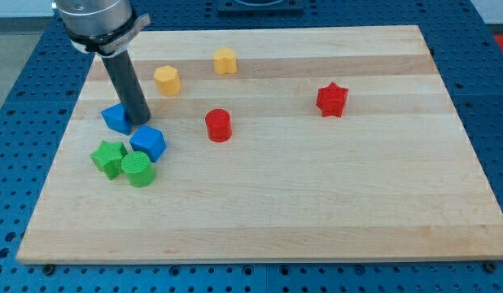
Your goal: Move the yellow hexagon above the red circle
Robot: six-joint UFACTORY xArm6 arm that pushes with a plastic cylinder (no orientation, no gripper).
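The yellow hexagon (167, 80) sits near the view's upper left of the wooden board (317, 203). The red circle (219, 125) stands below it and to its right. My tip (139, 122) rests on the board below and left of the yellow hexagon, left of the red circle. It is right beside a blue block (116, 118), which lies at its left and is partly hidden by the rod.
A yellow heart-like block (225, 60) lies at the view's top, right of the hexagon. A red star (332, 99) is at the right. A blue cube (148, 142), a green star (109, 158) and a green circle (138, 170) cluster below my tip.
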